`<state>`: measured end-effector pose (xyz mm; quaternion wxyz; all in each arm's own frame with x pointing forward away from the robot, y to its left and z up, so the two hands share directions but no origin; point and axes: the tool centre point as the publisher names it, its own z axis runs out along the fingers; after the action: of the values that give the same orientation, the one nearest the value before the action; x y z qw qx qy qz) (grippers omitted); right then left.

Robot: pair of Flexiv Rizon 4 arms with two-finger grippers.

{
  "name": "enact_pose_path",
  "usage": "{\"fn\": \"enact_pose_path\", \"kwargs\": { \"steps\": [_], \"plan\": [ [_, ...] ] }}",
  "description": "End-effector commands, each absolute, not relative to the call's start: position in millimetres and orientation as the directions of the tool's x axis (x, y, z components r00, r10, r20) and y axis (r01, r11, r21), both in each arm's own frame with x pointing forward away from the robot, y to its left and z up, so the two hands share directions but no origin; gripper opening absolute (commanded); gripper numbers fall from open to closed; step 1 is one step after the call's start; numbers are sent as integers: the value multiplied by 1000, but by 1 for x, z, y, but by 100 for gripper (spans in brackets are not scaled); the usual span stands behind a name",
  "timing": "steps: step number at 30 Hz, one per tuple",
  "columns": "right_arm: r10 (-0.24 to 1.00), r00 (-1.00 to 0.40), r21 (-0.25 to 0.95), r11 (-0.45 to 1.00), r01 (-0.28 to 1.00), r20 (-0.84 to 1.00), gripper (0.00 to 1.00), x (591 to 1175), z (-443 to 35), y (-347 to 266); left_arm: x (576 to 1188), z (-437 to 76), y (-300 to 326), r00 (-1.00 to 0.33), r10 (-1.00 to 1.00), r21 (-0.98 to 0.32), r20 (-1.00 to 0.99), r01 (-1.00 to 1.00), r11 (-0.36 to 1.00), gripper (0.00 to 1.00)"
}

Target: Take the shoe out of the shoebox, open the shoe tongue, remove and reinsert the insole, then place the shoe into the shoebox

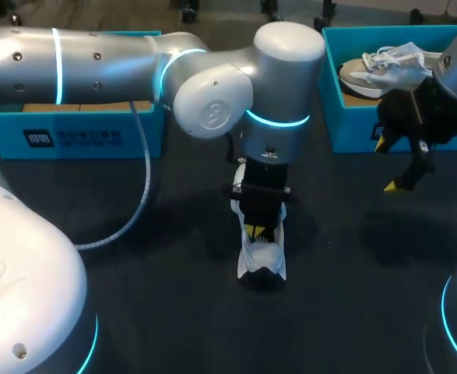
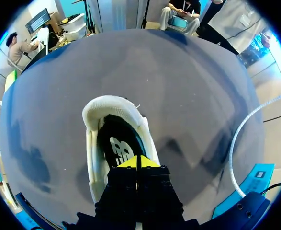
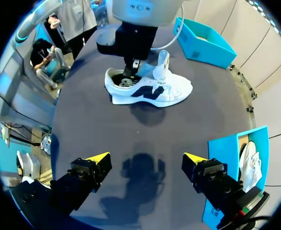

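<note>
A white shoe [image 3: 171, 91] with a dark side mark is seen lying on the dark table [image 1: 158, 312], near its middle and outside the blue shoebox [image 1: 353, 125]. Its tongue [image 3: 163, 64] is seen raised upright. From the head view the middle of the shoe is hidden under the left gripper [image 1: 212, 93], and both ends show.

The left gripper [image 2: 138, 163] is lowered into the shoe's opening, just above the dark insole [image 2: 116, 143]. Its yellow tips are pressed together with no gap. Whether an edge of the insole is pinched between them cannot be made out, since the gripper's body covers that spot.

The right gripper [image 3: 146, 159] is held above bare table, well apart from the shoe, with its fingers spread wide and nothing between them.

A second shoe [image 1: 380, 66] lies in the shoebox, partly cut off by the right arm. Another blue box [image 1: 80, 128] stands at the far left, largely covered by the left arm.
</note>
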<state>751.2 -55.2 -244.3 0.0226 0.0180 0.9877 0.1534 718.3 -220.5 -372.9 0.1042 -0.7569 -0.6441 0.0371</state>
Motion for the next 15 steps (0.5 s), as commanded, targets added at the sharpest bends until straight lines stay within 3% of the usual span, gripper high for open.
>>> {"fn": "enact_pose_path", "kwargs": {
  "steps": [1,8,15],
  "plan": [
    [43,-998,303,953,29,-40,100,751,-245,-55,719,-388,-224,166,983,-214,73,966,-148,0],
    [43,-998,303,953,29,-40,100,751,-245,-55,716,-400,-225,122,992,-205,34,972,-112,0],
    [43,-998,303,953,29,-40,100,751,-245,-55,725,-372,-219,146,989,-113,23,983,-143,0]
  ]
}}
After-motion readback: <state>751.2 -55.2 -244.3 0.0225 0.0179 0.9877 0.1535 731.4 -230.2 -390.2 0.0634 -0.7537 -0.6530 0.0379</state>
